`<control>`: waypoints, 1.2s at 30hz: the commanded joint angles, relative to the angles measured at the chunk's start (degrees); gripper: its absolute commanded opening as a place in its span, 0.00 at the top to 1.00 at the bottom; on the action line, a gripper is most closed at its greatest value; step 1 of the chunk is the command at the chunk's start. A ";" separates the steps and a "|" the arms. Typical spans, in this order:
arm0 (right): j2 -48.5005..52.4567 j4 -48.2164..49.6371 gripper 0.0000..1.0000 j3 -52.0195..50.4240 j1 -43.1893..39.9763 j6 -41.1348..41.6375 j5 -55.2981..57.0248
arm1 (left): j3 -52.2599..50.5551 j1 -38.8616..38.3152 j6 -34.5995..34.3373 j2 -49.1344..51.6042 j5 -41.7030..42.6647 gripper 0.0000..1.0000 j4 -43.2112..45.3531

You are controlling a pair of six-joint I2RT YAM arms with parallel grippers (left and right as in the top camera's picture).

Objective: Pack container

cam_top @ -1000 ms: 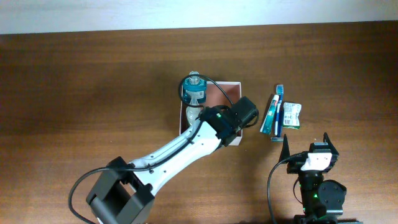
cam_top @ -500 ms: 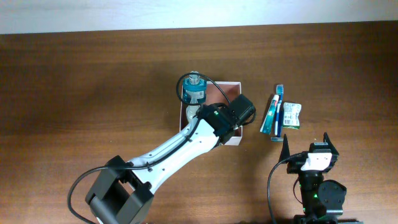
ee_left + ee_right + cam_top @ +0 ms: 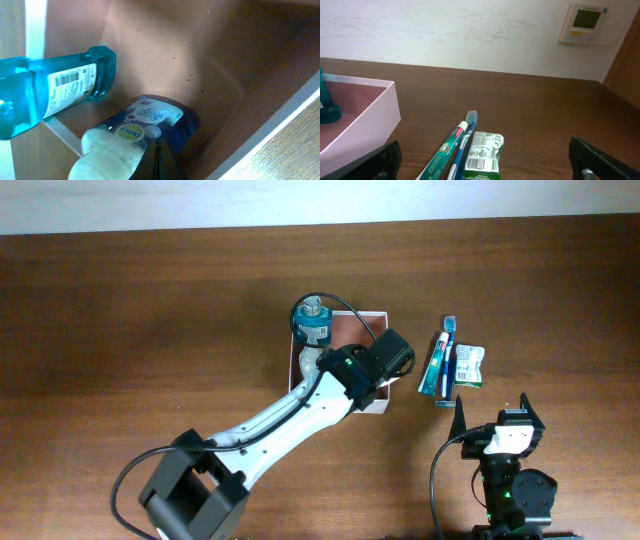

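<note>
Near the middle of the brown table (image 3: 150,330), a square container (image 3: 362,314) with thin white walls and a reddish-brown inside. Over its near right part in the overhead view, the left gripper (image 3: 157,155), reaching in from the near left and pointing down into the box. Closed tight: dark fingers (image 3: 161,167) pressed together in the wrist view, nothing visible between them. Right in front of those fingers, on the container floor, a bottle with a white cap and dark blue label (image 3: 150,122). Beside it, at the far left corner, a clear teal bottle (image 3: 312,326) with a barcode label; upright or leaning, cannot tell.

Well apart from the container, at the near right of the table, the right gripper (image 3: 492,410), spread wide and empty, facing the far wall. Between it and the container, flat on the table, a toothpaste tube and toothbrush (image 3: 437,365) side by side, with a small green packet (image 3: 467,365) touching on their right. From the right wrist, only one white corner of the container at far left.
</note>
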 commanded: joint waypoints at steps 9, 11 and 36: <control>-0.44 -0.33 0.02 -0.26 -0.33 -0.20 -0.11 | 0.76 1.68 1.77 4.70 0.00 1.00 -0.04; -0.44 -0.33 0.02 -0.26 -0.33 -0.20 -0.11 | 0.76 2.03 1.77 4.90 -0.02 1.00 -0.24; -0.44 -0.33 0.02 -0.26 -0.33 -0.20 -0.11 | 11.21 -0.07 -5.09 -0.50 12.48 1.00 -1.05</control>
